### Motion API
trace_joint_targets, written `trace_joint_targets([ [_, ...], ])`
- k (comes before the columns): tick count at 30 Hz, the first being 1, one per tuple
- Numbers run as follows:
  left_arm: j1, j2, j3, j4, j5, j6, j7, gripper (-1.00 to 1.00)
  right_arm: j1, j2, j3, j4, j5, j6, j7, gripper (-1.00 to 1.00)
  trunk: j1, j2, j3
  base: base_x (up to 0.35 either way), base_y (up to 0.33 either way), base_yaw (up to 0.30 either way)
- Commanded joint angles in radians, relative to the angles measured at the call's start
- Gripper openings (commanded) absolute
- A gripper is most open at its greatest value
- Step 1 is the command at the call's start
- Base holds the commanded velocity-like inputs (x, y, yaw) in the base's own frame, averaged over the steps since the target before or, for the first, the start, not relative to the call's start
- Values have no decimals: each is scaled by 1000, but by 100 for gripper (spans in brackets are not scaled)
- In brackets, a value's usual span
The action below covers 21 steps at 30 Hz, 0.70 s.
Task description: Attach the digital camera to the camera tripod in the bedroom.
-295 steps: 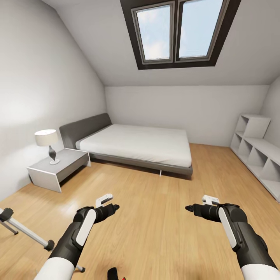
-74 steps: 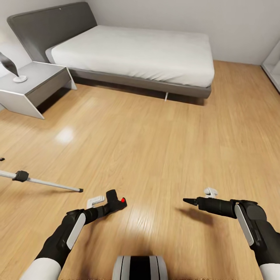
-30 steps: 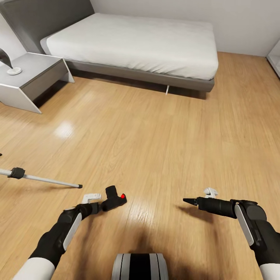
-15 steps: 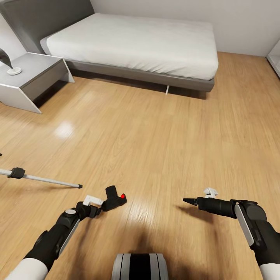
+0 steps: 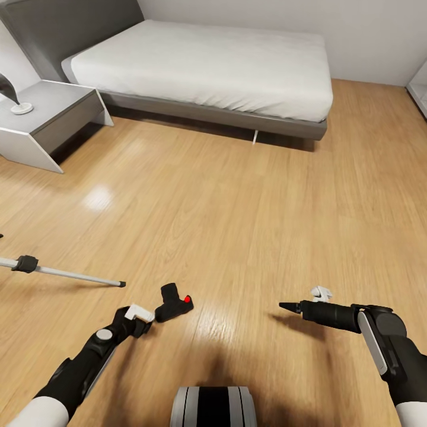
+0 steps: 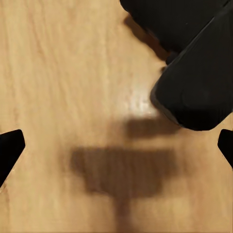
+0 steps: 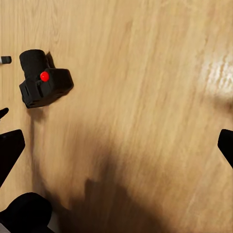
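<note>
Left tool (image 5: 140, 314) has drawn back from the digital camera (image 5: 173, 302) since half a second ago and dropped lower; its fingertips stand wide apart, holding nothing. Camera lies on the wood floor (image 5: 237, 207), just beside that tool, red button up. Likely lining up a grasp, pickup not yet made. Right tool (image 5: 283, 306) hovers well apart, open and empty by its wrist view. One camera tripod (image 5: 62, 273) leg reaches in nearby. Bed (image 5: 207, 71) and nightstand (image 5: 44, 121) sit well apart; nothing blocks the reach.

Bedroom count — one of nearly everything

One camera (image 5: 174, 301), one tripod leg (image 5: 65, 273), one bed (image 5: 204, 65), one nightstand (image 5: 47, 121), one lamp base (image 5: 21, 108) — and two grippers, left (image 5: 142, 320) and right (image 5: 284, 306).
</note>
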Motion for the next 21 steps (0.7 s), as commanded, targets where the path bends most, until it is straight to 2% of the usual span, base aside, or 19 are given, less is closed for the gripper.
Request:
trace_joint_targets([
  [1, 0, 2, 1, -1, -15, -17, -6, 100, 0, 0, -1, 0, -6, 7, -1, 100, 0, 0, -1, 0, 0, 0],
  [4, 0, 5, 6, 3, -19, -83, -10, 100, 0, 0, -1, 0, -6, 7, -1, 100, 0, 0, -1, 0, 0, 0],
  [5, 0, 6, 12, 5, -17, -126, -12, 100, 0, 0, -1, 0, -6, 7, -2, 100, 0, 0, -1, 0, 0, 0],
  [11, 0, 2, 18, 5, -6, -222, -15, 100, 0, 0, -1, 0, -6, 6, -3, 100, 0, 0, -1, 0, 0, 0],
  [21, 0, 0, -17, 12, -8, -274, -17, 100, 0, 0, -1, 0, -6, 4, -4, 100, 0, 0, -1, 0, 0, 0],
])
